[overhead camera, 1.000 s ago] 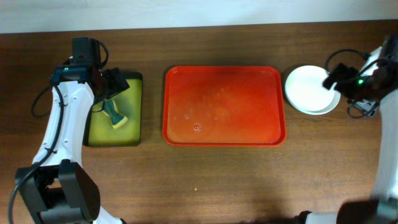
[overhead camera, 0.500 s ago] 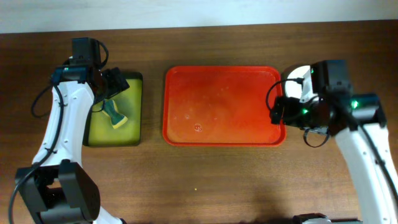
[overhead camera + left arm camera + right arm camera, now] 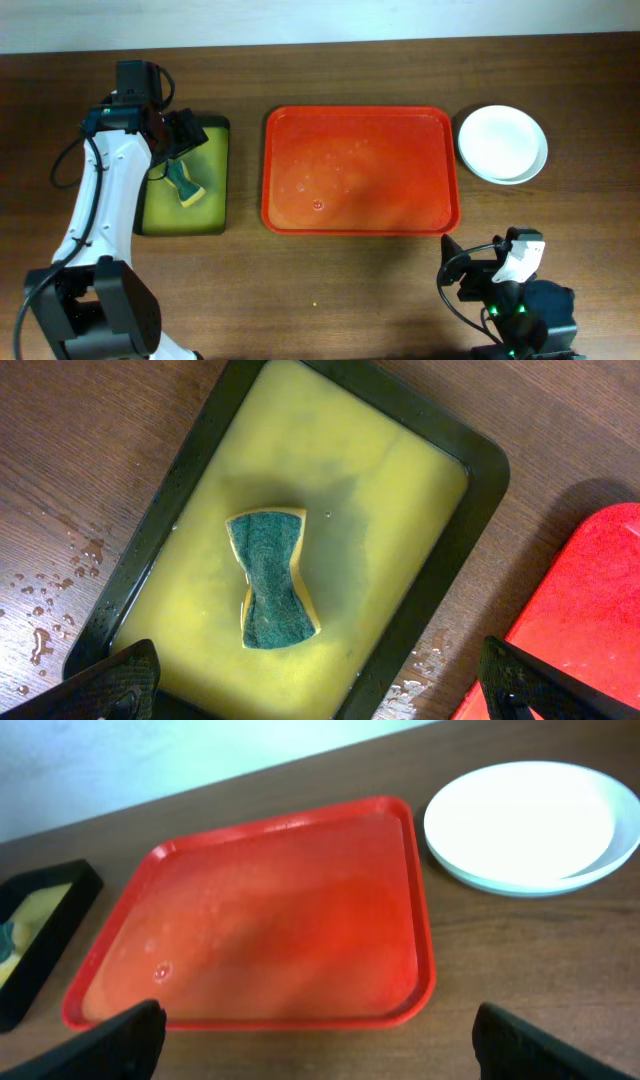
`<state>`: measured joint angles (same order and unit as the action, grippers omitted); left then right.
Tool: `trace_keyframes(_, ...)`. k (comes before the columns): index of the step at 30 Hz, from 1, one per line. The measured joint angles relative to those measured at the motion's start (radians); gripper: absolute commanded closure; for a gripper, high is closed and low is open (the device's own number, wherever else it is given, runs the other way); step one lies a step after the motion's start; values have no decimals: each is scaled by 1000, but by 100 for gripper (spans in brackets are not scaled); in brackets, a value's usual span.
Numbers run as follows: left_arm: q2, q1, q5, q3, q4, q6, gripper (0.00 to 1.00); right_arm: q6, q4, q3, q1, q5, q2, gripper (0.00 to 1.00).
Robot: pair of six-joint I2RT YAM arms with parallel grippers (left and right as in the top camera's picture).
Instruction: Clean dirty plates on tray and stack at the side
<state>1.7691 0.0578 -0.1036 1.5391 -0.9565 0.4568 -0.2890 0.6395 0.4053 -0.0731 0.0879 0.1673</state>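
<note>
The red tray (image 3: 268,170) lies mid-table with nothing on it but wet spots; it also shows in the right wrist view (image 3: 424,940) and at the edge of the left wrist view (image 3: 590,610). The plates (image 3: 502,143) are stacked right of the tray, a white one on top and a pale blue-green rim showing beneath (image 3: 525,825). My left gripper (image 3: 180,140) is open and empty above the sponge (image 3: 272,578), its fingertips wide apart (image 3: 315,685). My right gripper (image 3: 480,272) is open and empty (image 3: 320,1045), near the table's front edge, in front of the tray's right corner.
A dark-rimmed yellow-green tray (image 3: 213,175) of yellowish liquid stands left of the red tray and holds the green-and-yellow sponge (image 3: 185,183). Water drops lie on the wood beside it (image 3: 60,610). The table is brown wood.
My right arm has drawn back from the plate stack, past the tray's right edge, to the table's front. The left arm and sponge have not moved.
</note>
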Motion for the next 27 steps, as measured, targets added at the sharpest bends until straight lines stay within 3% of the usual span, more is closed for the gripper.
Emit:
trace_keyframes(5, 0, 0, 0, 0, 0, 0, 1, 0, -225, -229, 0, -2, -148, 1)
trace_keyframes(9, 0, 0, 0, 0, -1, 0, 1, 0, -345, -301, 0, -24, -153, 1)
trace_keyframes(13, 0, 0, 0, 0, -1, 0, 1, 0, -593, -382, 3, -77, -154, 1)
trace_keyframes(17, 0, 0, 0, 0, 0, 0, 1, 16, -581, -391, 67, -92, -154, 1)
trace_keyframes(27, 0, 0, 0, 0, 0, 0, 1, 87, -562, -391, 60, -95, -155, 1)
